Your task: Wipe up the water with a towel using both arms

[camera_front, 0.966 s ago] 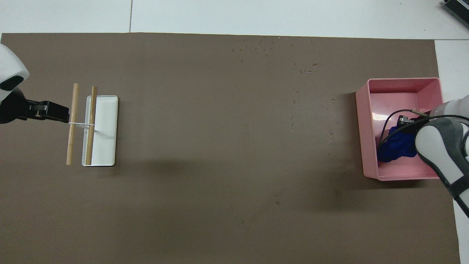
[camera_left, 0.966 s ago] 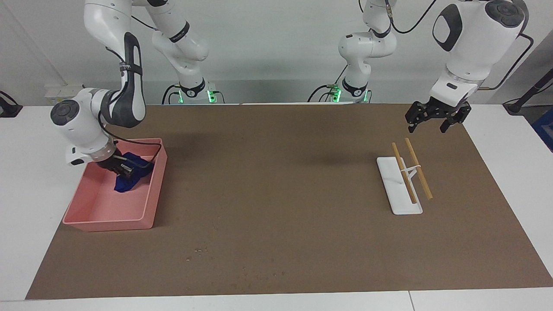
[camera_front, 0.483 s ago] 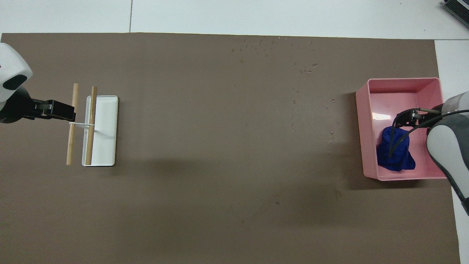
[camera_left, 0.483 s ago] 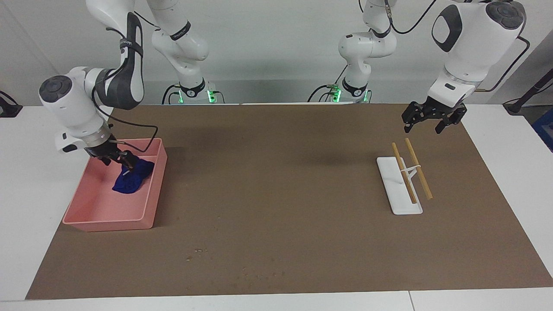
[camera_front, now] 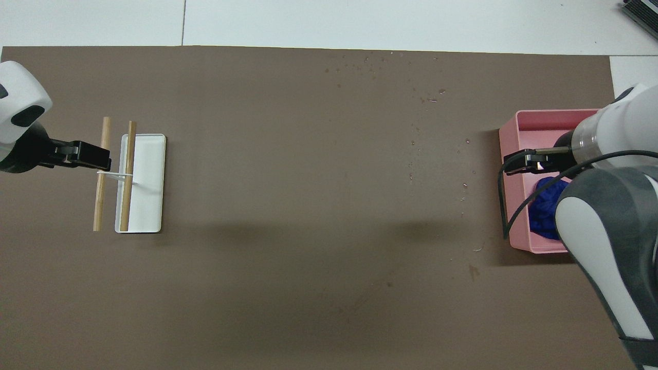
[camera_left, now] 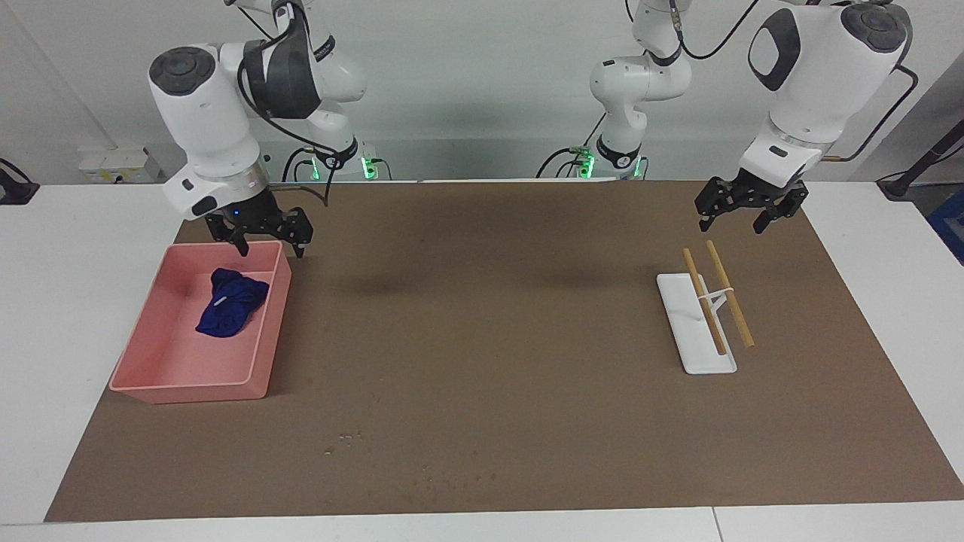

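The deep-blue towel (camera_left: 228, 302) lies crumpled in the pink tray (camera_left: 188, 391) at the right arm's end of the table. In the overhead view the towel (camera_front: 544, 213) is partly hidden under the right arm. My right gripper (camera_left: 271, 248) is open and empty, raised over the tray's edge nearest the middle of the table; it also shows in the overhead view (camera_front: 524, 160). Water droplets (camera_left: 346, 436) are scattered on the brown mat, farther from the robots than the tray, and show in the overhead view (camera_front: 432, 97). My left gripper (camera_left: 728, 224) is open and empty, up over the mat beside the rack (camera_front: 97, 156).
A white rack (camera_left: 697, 331) with two wooden rods across it stands at the left arm's end of the mat; it also shows in the overhead view (camera_front: 146, 180). The brown mat (camera_left: 489, 316) covers most of the white table.
My right gripper let go of the towel, rose out of the pink tray and swung toward the middle of the table. The towel stays in the tray. My left gripper barely shifted.
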Controlling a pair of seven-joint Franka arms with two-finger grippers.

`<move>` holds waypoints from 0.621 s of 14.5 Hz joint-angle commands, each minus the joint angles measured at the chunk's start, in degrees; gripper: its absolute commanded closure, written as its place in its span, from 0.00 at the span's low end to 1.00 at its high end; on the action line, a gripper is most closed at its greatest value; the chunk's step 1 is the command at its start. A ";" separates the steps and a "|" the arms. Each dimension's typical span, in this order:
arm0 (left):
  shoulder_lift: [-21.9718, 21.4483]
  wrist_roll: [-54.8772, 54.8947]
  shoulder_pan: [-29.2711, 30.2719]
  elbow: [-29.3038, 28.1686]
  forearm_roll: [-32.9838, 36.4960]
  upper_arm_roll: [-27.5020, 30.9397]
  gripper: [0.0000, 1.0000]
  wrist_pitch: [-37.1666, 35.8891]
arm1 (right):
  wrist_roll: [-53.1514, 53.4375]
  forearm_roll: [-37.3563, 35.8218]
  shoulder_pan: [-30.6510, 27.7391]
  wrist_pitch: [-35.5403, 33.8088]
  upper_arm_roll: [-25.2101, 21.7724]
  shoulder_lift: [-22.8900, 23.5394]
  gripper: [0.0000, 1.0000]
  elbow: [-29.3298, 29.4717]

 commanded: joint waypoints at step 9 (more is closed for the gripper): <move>-0.83 -0.68 -0.47 -0.70 -0.54 0.06 0.00 0.51 | 4.06 1.72 0.14 -15.49 0.27 -1.04 0.00 10.59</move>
